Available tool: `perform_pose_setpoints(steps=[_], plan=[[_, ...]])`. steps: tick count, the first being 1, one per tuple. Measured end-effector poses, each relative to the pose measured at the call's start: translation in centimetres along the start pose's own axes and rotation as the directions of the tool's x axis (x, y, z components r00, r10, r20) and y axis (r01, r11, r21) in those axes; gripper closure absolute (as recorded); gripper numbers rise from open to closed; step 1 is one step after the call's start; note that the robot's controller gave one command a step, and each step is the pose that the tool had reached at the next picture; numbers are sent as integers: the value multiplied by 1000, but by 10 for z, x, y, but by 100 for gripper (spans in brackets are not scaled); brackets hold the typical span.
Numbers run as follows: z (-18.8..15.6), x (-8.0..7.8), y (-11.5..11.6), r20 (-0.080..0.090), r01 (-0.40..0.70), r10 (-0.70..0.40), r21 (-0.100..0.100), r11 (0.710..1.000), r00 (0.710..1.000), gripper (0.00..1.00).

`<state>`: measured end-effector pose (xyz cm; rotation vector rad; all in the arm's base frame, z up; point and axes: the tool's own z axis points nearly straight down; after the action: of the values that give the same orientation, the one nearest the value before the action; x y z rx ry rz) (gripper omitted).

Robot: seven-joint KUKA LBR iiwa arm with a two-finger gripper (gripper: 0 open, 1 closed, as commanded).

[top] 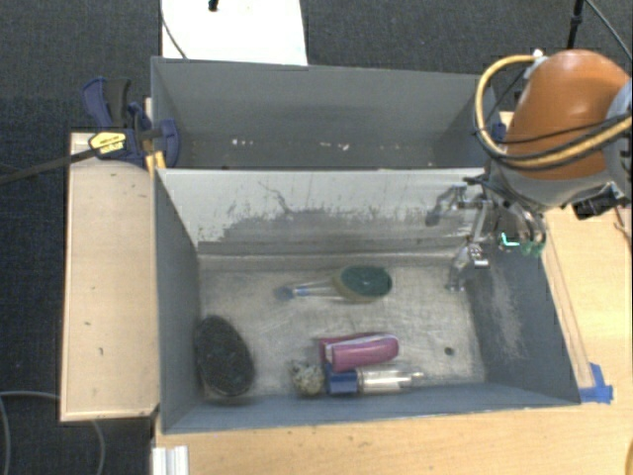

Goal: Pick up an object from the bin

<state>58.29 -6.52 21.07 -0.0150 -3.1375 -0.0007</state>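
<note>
The thing nearest my gripper is a round green disc on a pale bluish handle (348, 285), lying flat near the middle of the bin (178, 265), its handle pointing toward the left wall. The gripper (463, 263) hangs to the right of it, apart from it, low by the bin's back right corner and close to the right wall, above bare floor. From this angle I cannot tell whether the gripper is open or closed.

Nearer the front wall lies a pink oblong piece (358, 349). Just in front of it a clear tube with a blue end (374, 380) lies lengthwise, with a small pale lump (307, 377) at its left end. A dark oval pad (223, 357) sits in the front left corner, well apart from the gripper.
</note>
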Motion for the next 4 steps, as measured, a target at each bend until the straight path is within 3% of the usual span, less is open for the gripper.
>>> perform_pose_setpoints(steps=[1, 2, 3, 4], plan=[[103, 0, 56, 0, 189, -189, -2, 982, 982, 0], [138, -11, 88, 8, 76, -76, 0, 997, 997, 0], [135, -13, 87, 17, 77, -77, 0, 997, 997, 100], [39, -7, 32, 11, 404, -404, 6, 915, 915, 100]])
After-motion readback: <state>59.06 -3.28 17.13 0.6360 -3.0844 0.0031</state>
